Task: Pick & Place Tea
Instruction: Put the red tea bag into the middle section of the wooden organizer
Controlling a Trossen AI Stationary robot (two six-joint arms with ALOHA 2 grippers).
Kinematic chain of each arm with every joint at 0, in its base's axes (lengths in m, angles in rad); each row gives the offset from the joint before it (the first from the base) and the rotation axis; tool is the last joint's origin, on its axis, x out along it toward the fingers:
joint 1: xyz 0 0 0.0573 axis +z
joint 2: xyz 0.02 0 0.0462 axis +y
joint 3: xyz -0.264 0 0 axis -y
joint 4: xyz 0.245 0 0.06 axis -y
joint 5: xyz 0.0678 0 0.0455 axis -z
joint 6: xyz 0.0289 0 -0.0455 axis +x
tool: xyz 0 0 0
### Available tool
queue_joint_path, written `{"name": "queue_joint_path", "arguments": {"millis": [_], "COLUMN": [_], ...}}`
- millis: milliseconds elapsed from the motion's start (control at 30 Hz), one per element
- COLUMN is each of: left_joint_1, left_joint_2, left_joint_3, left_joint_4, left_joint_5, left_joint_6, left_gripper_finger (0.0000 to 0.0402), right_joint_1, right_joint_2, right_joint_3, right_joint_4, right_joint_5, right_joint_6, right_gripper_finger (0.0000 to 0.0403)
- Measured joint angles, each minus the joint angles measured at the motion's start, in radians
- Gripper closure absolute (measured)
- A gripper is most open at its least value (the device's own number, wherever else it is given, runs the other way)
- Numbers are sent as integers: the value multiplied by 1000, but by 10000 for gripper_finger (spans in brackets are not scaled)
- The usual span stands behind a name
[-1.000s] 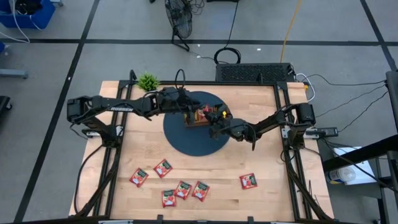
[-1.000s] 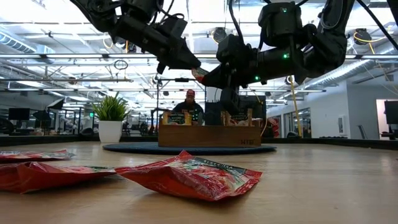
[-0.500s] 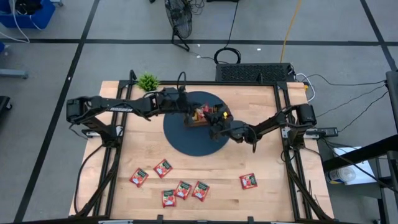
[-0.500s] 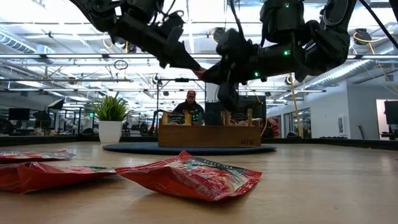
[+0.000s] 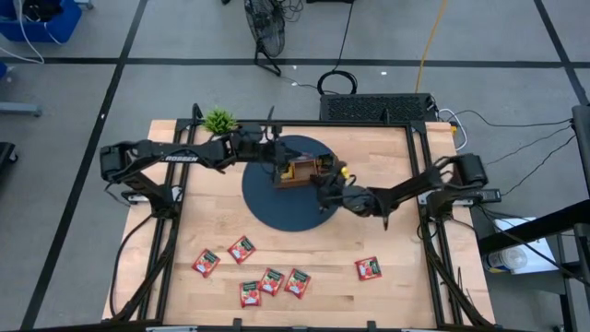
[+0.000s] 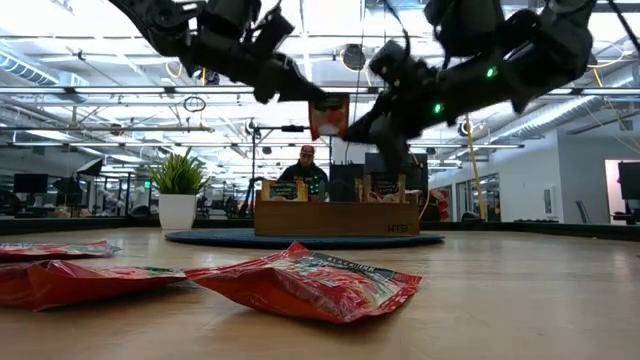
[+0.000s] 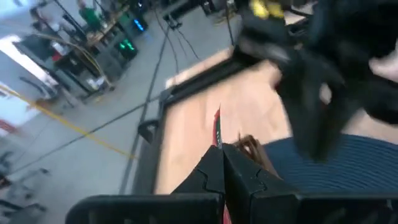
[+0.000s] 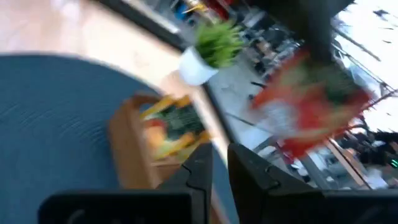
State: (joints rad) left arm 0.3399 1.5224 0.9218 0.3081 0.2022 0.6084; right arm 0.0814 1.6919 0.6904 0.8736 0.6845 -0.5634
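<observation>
- Left tool [image 6: 318,98] hangs above the wooden tray [image 6: 336,217], its fingers pinched tight on the top edge of one red tea sachet [image 6: 329,116]; the sachet hangs flat and upright below the fingertips, clear of the tray
- Left wrist view: sachet [image 7: 217,127] shows edge-on as a thin red line straight out from the closed fingers [image 7: 211,168]. Judged: very thin, and a narrow pinch is enough
- Right tool [image 6: 372,125] sits just beside the hanging sachet, on the side away from the left arm; fingers stand a little apart [image 8: 217,163] and hold nothing. Right wrist view shows the sachet [image 8: 308,106] ahead of them, free of contact
- Tray stands on the dark round mat [image 5: 261,198] at mid counter [image 5: 415,295]; some sachets already stand in its compartments [image 8: 174,127]
- Six more sachets lie flat on the near part of the counter, five in a loose cluster [image 5: 249,272] and one [image 5: 369,268] apart toward the right arm's side
- Handling, judged: light, thin and flexible, with a crinkled foil-like skin on the nearest one [image 6: 305,282]; probably slick, no real weight
- Grip advice, judged: take it by a sealed edge or corner. For flat-lying ones, the puffed middle lifts the edges slightly, so come in at an edge
- Risk, judged: a sachet held by one edge can swing or twist, so lower it straight into a compartment
</observation>
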Motion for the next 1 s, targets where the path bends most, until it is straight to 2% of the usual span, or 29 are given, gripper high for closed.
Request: {"name": "queue_joint_path", "arguments": {"millis": [167,333,433,1000], "left_joint_1": [51,66,66,65], "left_joint_2": [86,227,269,308], "left_joint_3": [-2,-3,-3,-3], "left_joint_4": [10,139,178,183], "left_joint_5": [32,64,66,33], "left_joint_6": [-68,-123,-148,-171], "left_gripper_finger": [400,401,401,401], "right_joint_1": [-1,-1,-1,-1], "right_joint_2": [-166,-308,-362,-386], "right_joint_3": [-95,-199,-239,-271], "right_joint_4": [-2,16,27,27], "right_joint_5": [37,21,21,21], "right_joint_6": [8,61,64,77], "right_gripper_finger": [372,372,372,372]}}
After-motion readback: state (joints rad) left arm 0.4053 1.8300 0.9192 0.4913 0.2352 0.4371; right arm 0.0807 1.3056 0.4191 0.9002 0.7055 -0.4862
